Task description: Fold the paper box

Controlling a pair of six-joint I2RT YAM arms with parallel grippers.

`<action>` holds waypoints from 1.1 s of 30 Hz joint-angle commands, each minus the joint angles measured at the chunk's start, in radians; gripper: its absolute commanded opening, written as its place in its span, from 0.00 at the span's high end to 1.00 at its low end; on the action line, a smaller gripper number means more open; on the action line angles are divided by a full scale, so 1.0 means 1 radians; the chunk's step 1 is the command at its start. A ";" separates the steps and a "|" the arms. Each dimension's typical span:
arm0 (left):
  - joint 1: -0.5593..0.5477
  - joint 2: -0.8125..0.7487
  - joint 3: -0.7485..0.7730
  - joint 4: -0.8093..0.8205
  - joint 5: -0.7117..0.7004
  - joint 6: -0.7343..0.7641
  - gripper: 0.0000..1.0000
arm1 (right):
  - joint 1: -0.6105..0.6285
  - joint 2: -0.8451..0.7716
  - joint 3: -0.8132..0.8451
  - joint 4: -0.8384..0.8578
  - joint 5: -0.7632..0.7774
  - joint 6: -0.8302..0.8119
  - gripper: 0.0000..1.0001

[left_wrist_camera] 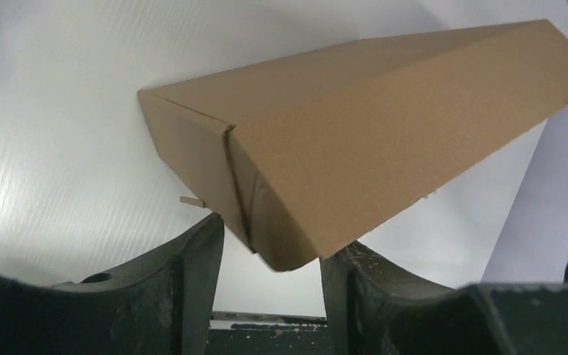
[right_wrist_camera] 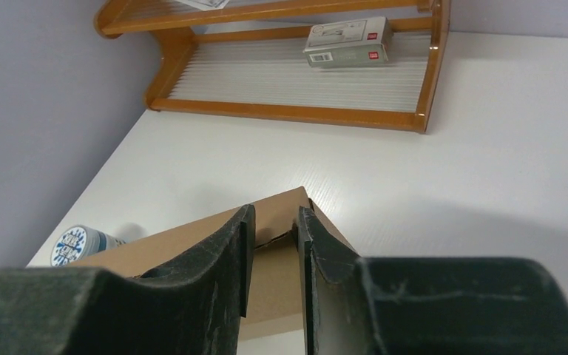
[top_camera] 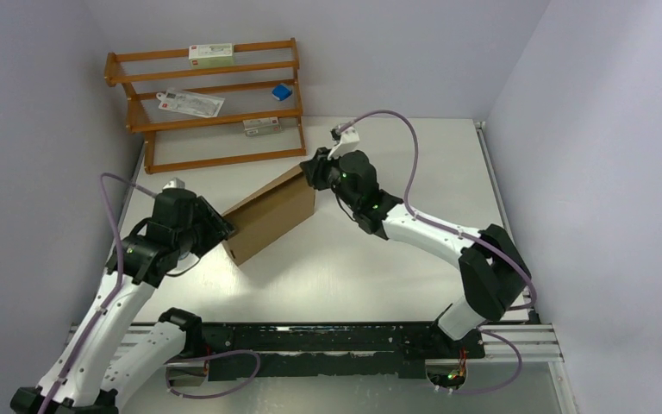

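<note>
The paper box (top_camera: 269, 216) is plain brown cardboard, folded up and lying slantwise at mid-table. My left gripper (top_camera: 227, 228) is at its near-left end. In the left wrist view the box's end corner (left_wrist_camera: 288, 244) sits between my fingertips (left_wrist_camera: 211, 225), which stand open around it; the box (left_wrist_camera: 384, 118) stretches away up and to the right. My right gripper (top_camera: 312, 168) is at the far-right top corner. In the right wrist view its jaws stand a narrow gap apart, around that corner of the box (right_wrist_camera: 274, 259), where a flap seam shows.
A wooden rack (top_camera: 207, 103) stands at the back left, holding small white printed cartons (top_camera: 211, 55) and a blue object (top_camera: 282, 92); its bottom shelf (right_wrist_camera: 296, 111) shows in the right wrist view. A blue-and-white round tin (right_wrist_camera: 81, 244) stands left of the box. Walls close in on three sides.
</note>
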 commanded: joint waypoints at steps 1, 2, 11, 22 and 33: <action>0.006 0.075 0.015 0.160 0.011 0.114 0.47 | 0.007 -0.038 -0.077 -0.129 0.024 -0.006 0.70; 0.006 0.101 0.033 0.180 0.006 0.140 0.47 | 0.006 -0.054 -0.089 -0.142 0.034 -0.007 0.70; 0.006 0.298 0.119 0.374 0.049 0.330 0.51 | 0.004 -0.138 -0.086 -0.255 0.100 -0.027 0.67; 0.021 0.351 0.269 0.337 -0.015 0.405 0.30 | -0.088 -0.113 0.144 -0.455 0.099 -0.064 0.47; 0.091 0.461 0.429 0.268 -0.087 0.392 0.27 | -0.167 -0.038 0.285 -0.519 0.006 -0.027 0.44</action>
